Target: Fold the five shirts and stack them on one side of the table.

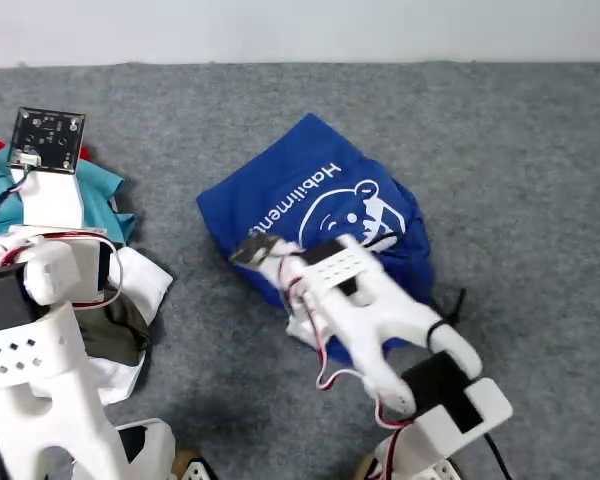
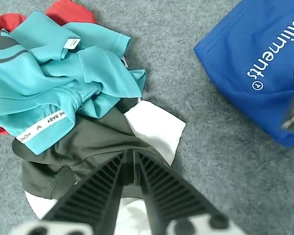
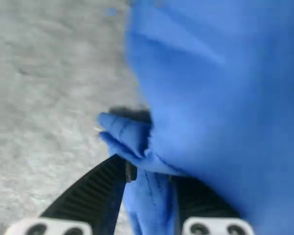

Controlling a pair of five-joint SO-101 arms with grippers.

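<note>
While our right gripper [image 3: 147, 171] straddles the near-left edge of the blue printed cloth shirt [image 1: 325, 190] lying mid-table, its bulk stretching away beyond, our closed left gripper [image 2: 133, 159] hangs over the crumpled teal-and-olive shirt pile [image 2: 63, 78] leftward.

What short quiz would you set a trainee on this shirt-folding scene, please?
1. True or false: the right pincer is shut on a fold of the blue shirt.
2. Which shirt lies on top of the pile of unfolded shirts?
A. the teal shirt
B. a white shirt
C. a red shirt
3. Fill the blank: the left pincer hangs over the pile with its jaws ____.

Key
1. False: blue cloth is between the jaws, but they are still part open.
2. A.
3. Shut, with nothing between them.
</note>
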